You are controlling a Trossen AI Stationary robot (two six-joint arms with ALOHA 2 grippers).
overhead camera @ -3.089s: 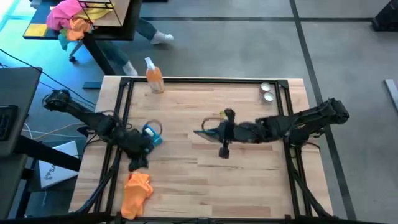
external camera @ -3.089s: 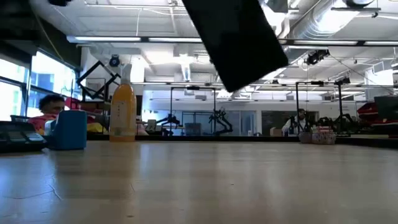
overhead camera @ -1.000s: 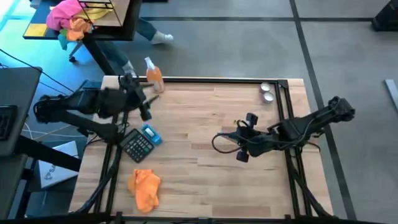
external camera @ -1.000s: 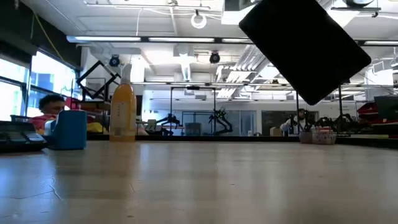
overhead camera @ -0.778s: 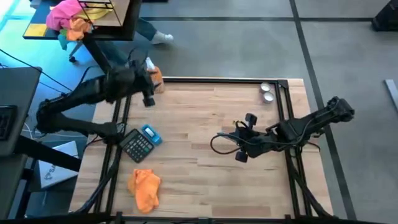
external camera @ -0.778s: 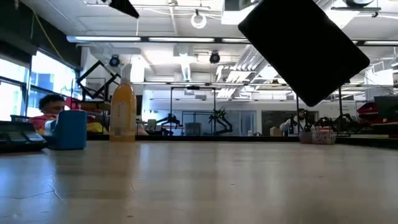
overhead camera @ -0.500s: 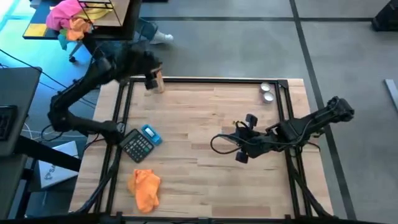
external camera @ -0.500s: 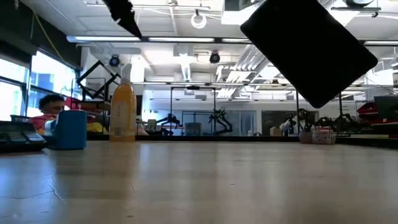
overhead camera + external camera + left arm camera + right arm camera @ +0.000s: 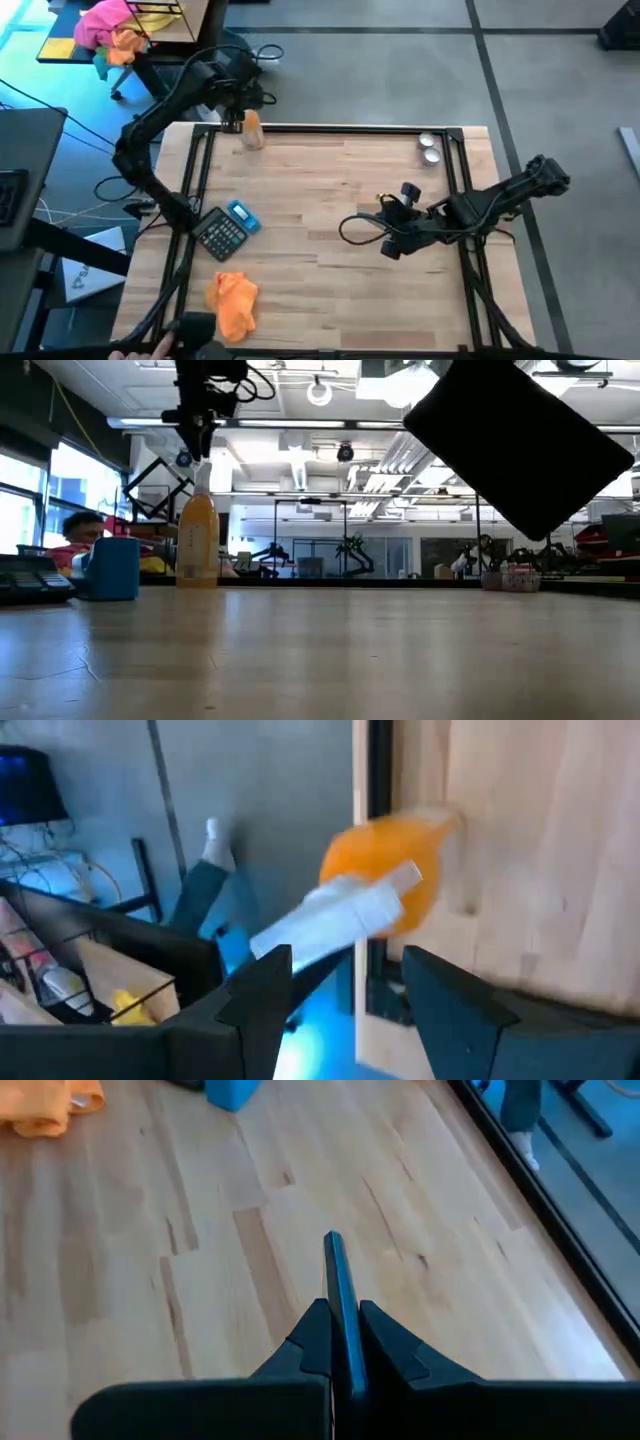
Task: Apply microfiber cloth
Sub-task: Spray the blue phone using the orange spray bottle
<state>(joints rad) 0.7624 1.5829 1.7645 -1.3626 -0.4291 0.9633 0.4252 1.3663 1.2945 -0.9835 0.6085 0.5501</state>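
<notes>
Floor: grey concrete (image 9: 400, 70), crossed by dark seams.
Table: pale wood planks (image 9: 330, 180), black metal frame at the edges.
Side furniture: dark-edged wooden shelf (image 9: 180, 30) at far left, pink-and-orange fabric bundle (image 9: 108, 28) on it.
Ceiling: white ducts and strip lights (image 9: 300, 420).
Windows: bright panes (image 9: 30, 500) at left.

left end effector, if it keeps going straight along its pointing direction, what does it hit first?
Most likely the spray bottle: the left end effector is open and aimed at its white head at the table's far-left corner, with nothing visible between. Depth is unclear; the high view puts the end effector just above it.
</notes>
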